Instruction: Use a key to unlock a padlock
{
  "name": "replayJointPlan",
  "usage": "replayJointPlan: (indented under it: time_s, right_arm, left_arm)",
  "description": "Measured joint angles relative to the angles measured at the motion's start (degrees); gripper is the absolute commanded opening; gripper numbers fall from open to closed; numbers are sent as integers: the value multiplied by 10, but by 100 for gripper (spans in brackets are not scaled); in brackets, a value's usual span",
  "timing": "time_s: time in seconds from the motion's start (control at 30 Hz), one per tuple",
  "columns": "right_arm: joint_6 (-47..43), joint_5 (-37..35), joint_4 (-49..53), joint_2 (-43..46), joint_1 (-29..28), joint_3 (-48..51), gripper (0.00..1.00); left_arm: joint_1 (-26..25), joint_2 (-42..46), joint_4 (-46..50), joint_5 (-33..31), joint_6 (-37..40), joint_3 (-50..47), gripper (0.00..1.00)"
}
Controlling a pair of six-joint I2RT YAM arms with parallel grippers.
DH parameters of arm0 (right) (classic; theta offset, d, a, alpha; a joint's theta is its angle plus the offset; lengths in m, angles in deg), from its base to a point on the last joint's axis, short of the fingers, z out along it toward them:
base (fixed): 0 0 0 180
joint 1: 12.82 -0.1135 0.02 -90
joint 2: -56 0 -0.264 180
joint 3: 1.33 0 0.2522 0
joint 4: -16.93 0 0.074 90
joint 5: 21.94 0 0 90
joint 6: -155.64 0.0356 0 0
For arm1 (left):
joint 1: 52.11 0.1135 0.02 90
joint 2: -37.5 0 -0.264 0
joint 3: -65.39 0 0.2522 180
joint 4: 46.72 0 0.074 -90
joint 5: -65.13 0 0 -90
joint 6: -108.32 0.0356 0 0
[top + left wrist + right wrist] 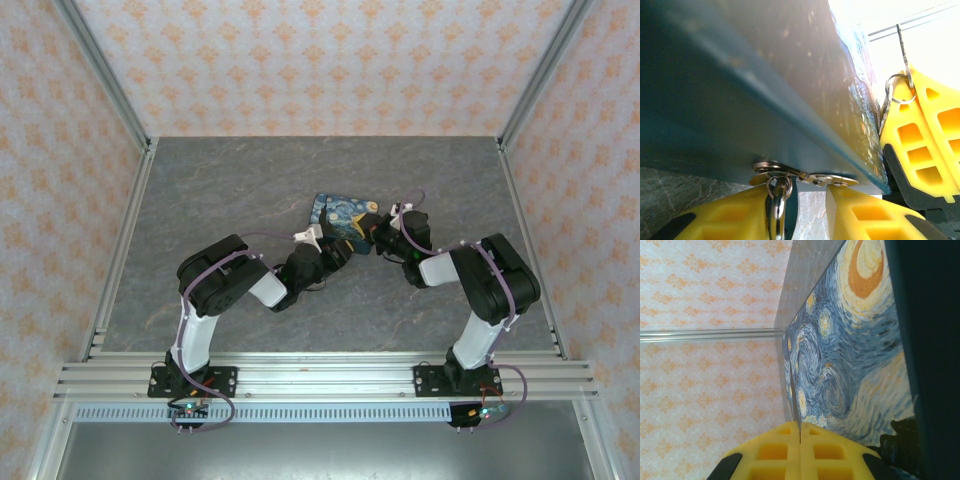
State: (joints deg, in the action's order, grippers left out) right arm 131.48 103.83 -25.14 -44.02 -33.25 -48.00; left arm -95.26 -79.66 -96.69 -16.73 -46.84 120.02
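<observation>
overhead, grey marbled table [220,190], seemingly wallpapered walls [300,60].

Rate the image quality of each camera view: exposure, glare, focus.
Top external: even light, sharp, no glare on the grey stone-look tabletop. Left wrist: upper right blown out white; the blue box with swirled night-sky print sits close, dim, blurred. Right wrist: print crisp, the box's dark right side soft, yellow fingers well lit.
</observation>
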Motion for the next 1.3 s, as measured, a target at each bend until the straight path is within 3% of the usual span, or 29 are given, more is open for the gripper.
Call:
replayJointPlan:
  time_s: [0.4, 0.63, 0.9, 1.07, 1.17, 1.3]
  right_arm:
    - [2, 0, -9, -4, 0, 0, 0]
    - [2, 0, -8, -4, 0, 0, 0]
    - [2, 0, -9, -5, 0, 0, 0]
    - [2, 0, -10, -5, 0, 0, 0]
    - [2, 0, -12, -7, 0, 0, 0]
    - [2, 0, -12, -6, 0, 0, 0]
  left_arm:
    - [0, 0, 3, -18, -4, -1, 12]
    - [0, 0, 17, -23, -10, 1, 19]
    - [0, 4, 37, -25, -10, 6, 19]
    - [0, 5, 42, -25, -9, 8, 11]
    - [0, 5, 42, -24, -8, 9, 1]
    - [0, 5, 48, -23, -9, 11, 0]
